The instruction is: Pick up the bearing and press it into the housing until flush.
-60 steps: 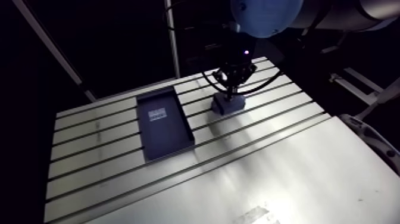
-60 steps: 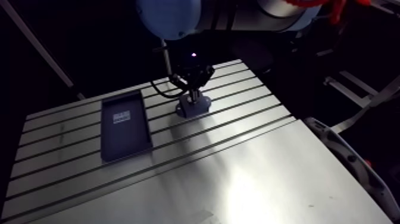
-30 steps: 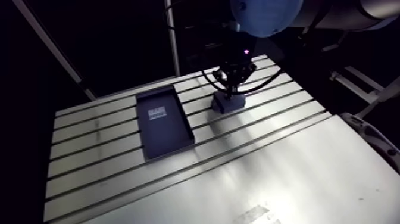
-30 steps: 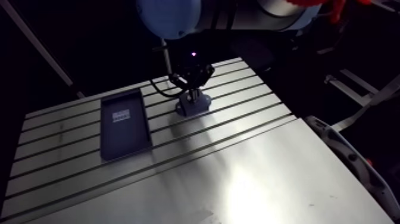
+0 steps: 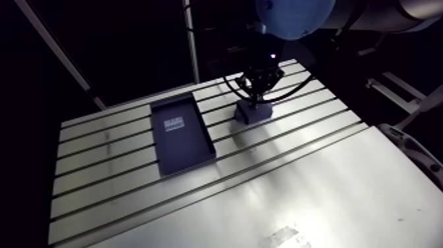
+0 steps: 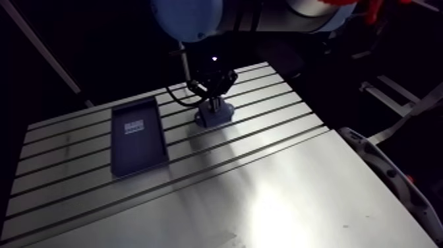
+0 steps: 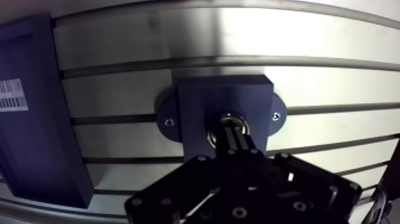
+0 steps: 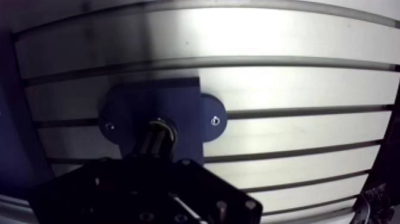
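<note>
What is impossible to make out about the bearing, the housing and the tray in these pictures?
- Silver ring bearing: wrist view, the black two-finger gripper covers its centre, so flushness with the dark blue housing block is unclear.
- Same bearing, arm view: too small, behind the gripper.
- White barcode label on the dark blue tray: cut by the wrist view's edge, unreadably small in the arm view.

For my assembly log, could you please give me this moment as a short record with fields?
housing: dark blue block with two screwed ears, on the slotted table.
bearing: metal ring sitting in the housing's bore; flushness unclear.
gripper: shut, tips down on the bearing.
tray: dark, labelled, beside the housing, apart from it.
</note>
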